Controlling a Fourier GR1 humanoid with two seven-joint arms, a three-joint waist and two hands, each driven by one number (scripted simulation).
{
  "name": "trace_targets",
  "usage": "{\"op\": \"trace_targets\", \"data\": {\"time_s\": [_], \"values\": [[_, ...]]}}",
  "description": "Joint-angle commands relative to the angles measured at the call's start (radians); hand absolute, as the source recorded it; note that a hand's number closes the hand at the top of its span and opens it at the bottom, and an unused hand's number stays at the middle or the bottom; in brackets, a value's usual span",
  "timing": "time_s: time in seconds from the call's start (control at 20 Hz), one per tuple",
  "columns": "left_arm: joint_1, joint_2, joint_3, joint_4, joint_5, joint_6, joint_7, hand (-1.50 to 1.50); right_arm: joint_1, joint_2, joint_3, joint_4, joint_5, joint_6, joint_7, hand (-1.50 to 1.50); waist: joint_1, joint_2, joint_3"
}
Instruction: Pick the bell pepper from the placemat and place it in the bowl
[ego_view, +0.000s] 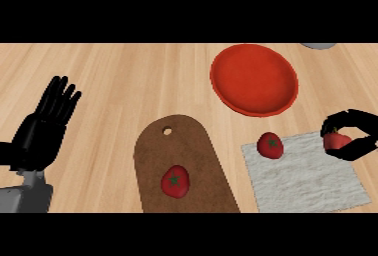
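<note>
Red bell pepper (337, 141) within curled fingers (347, 120)

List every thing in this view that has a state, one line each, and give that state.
Left hand: open, fingers up, resting at the left edge.
Right hand: curled round a red pepper, over the placemat's right edge.
Placemat: flat, a red tomato lying on it.
Bowl: upright, nothing in it.
Cutting board: flat, a second red tomato lying on it.
</note>
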Motion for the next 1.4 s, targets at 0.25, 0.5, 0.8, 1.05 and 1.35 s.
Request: {"op": "trace_targets", "data": {"time_s": [0.25, 0.5, 0.8, 1.05, 1.35], "values": [[0.049, 0.0, 0.045, -0.044, 0.018, -0.042, 0.018, 0.0, -0.034, -0.004, -0.006, 0.024, 0.1, -0.058, -0.112, 1.5, 0.002, 0.0, 0.002], [-0.02, -0.011, 0.027, 0.029, -0.002, -0.022, -0.001, 0.0, -0.121, 0.358, 0.201, -0.247, 0.225, -0.206, 0.232, 1.5, 0.0, -0.019, -0.004], [-0.011, 0.005, 0.039, 0.006, 0.002, -0.019, 0.026, 0.0, -0.074, 0.615, 0.363, -0.445, 0.366, -0.279, 0.57, 1.5, -0.019, -0.015, 0.0], [0.032, -0.046, 0.013, 0.005, -0.02, -0.008, -0.016, 0.0, -0.071, 0.645, 0.377, -0.68, 0.407, -0.273, 0.812, 1.5, -0.018, -0.01, 0.001], [0.063, 0.0, 0.047, -0.028, 0.008, -0.042, 0.013, 0.0, -0.102, 0.61, 0.344, -0.976, 0.5, -0.185, 1.048, 1.5, -0.022, -0.012, 0.001]]}}
